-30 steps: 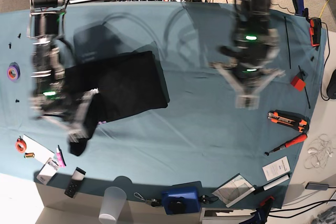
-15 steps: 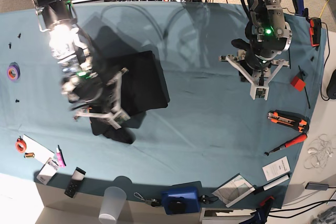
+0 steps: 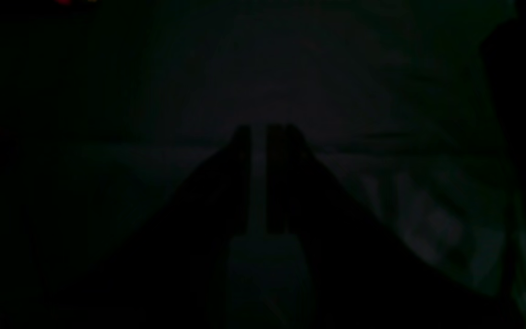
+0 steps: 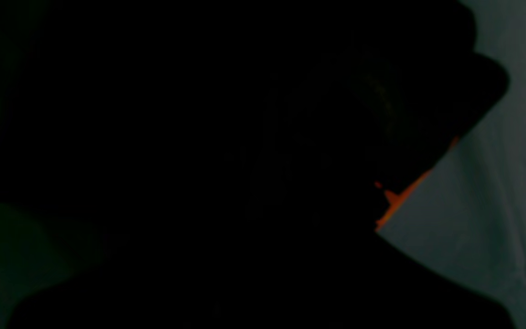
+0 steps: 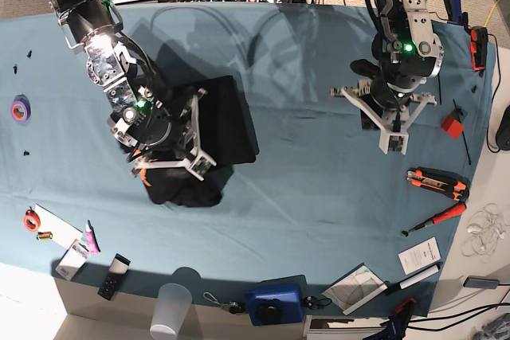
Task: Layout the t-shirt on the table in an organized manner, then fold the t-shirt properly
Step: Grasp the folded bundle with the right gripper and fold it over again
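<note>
The black t-shirt lies folded on the teal table at centre left, with a bunched lump at its near edge and a bit of orange print showing. My right gripper is well above the table and shut on the t-shirt's fabric. Black cloth fills the right wrist view, where an orange print edge meets the table. My left gripper hovers over bare cloth at the right, away from the shirt. In the dim left wrist view the left gripper holds nothing, its fingers nearly touching.
An orange-black box cutter, a red screwdriver and a red block lie at the right edge. A plastic cup and a blue device stand at the front edge. Tape rolls and small items are at the left.
My right arm swept from the front left to the right, dragging the hanging part of the t-shirt onto the folded body. My left arm barely moved.
</note>
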Controlling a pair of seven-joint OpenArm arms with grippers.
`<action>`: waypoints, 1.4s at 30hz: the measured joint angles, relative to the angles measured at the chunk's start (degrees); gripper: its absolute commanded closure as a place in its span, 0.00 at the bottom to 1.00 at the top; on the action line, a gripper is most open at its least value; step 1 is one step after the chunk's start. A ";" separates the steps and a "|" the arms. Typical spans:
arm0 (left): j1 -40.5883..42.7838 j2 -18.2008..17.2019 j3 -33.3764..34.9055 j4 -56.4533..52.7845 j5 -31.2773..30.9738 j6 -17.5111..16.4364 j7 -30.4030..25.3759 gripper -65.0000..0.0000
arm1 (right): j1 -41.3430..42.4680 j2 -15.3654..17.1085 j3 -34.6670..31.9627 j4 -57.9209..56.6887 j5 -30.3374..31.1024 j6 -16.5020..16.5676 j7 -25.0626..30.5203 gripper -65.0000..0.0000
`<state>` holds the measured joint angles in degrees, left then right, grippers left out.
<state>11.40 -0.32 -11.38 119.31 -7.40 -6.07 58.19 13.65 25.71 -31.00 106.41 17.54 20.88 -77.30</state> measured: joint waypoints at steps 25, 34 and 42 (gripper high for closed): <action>0.02 0.00 0.00 0.00 0.02 0.00 0.02 0.91 | -4.94 -4.04 1.81 4.85 3.78 2.64 4.31 0.80; 0.00 -0.02 0.00 0.00 0.02 0.00 0.00 0.91 | -5.03 -7.43 4.37 5.31 3.58 2.69 4.46 0.80; 0.00 0.00 0.00 0.00 0.00 0.00 -0.42 0.91 | -1.42 -7.15 4.76 6.67 2.43 2.67 5.68 0.80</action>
<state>11.40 -0.32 -11.38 119.31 -7.40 -6.07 57.78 12.23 18.57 -26.24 113.08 19.97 23.55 -71.61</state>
